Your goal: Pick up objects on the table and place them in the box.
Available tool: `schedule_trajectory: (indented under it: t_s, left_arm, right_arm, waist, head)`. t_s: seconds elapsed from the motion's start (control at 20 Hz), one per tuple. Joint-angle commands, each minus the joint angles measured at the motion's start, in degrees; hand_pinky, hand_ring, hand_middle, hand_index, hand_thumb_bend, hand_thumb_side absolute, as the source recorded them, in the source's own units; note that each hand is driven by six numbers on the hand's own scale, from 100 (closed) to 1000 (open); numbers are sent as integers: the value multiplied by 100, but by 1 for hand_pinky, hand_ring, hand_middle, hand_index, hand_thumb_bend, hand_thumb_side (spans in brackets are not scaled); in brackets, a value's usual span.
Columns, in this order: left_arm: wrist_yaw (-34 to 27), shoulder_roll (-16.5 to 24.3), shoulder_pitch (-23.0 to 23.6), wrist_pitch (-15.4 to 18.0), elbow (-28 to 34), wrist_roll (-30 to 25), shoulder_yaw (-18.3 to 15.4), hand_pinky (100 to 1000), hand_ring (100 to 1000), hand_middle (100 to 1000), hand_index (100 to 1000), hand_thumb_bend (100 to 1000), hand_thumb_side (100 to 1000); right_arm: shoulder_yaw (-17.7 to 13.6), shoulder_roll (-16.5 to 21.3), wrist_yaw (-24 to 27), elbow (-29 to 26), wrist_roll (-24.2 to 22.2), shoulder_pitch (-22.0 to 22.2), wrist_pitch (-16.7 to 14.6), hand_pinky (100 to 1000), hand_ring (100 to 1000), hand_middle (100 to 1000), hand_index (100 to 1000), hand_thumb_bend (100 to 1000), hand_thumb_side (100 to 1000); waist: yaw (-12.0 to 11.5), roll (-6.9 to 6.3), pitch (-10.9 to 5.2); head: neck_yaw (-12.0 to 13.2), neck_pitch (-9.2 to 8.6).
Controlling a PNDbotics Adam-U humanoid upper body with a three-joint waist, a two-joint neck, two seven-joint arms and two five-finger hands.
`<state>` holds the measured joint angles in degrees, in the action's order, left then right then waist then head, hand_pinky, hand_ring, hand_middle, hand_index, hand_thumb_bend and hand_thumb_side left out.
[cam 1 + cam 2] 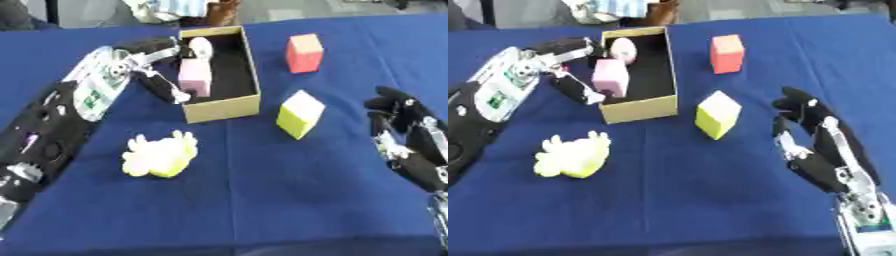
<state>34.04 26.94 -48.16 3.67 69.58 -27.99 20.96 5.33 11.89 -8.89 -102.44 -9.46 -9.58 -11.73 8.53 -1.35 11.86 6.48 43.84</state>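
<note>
A cardboard box (224, 108) stands open at the back left. A pink block (194, 77) is held up over its left wall, and a white rounded thing (200, 47) lies inside, behind the block. My left hand (149, 60) is at the box's left wall, holding the pink block between fingers and thumb. On the blue cloth lie a red block (304, 52), a yellow and white cube (299, 114) and a pale yellow soft thing (160, 156). My right hand (820, 145) rests open at the lower right, fingers up.
The table is covered by a blue cloth (262, 200). Clutter lies beyond the far edge behind the box. The red block is right of the box, the cube off its front right corner, and the soft thing in front of it.
</note>
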Motion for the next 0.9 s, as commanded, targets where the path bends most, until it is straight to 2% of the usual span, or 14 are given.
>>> schedule_trajectory:
  t_s: [0.05,0.1,0.3,0.75,0.9]
  left_arm:
    - [-35,59,-124,10,63,-4,5,727,666,621,802,421,405]
    - [-45,68,-117,20,81,-31,6,730,673,634,815,521,498]
    - [-73,129,-92,37,161,-58,-33,752,709,702,843,667,591]
    - [-20,336,-36,10,365,-95,-150,800,758,781,879,764,583]
    - [5,470,-16,14,419,-112,-191,803,759,783,881,757,581]
  right_arm:
    - [-11,57,29,-45,-20,-58,-15,819,832,719,903,100,457]
    - [-12,58,29,-44,-20,-58,-15,819,832,719,903,100,457]
    - [-13,58,28,-42,-24,-62,-17,820,832,719,903,100,457]
    - [-27,59,15,-37,-15,-53,-17,820,832,719,903,100,456]
    - [-31,61,13,-36,-15,-55,-17,820,831,719,903,100,456]
  waist:
    - [9,-1,-172]
    - [8,-1,-171]
    - [-4,-7,-167]
    - [-15,-9,-172]
    - [-17,-10,-175]
  head:
    - [14,28]
    - [12,28]
    - [7,28]
    - [0,28]
    - [-7,28]
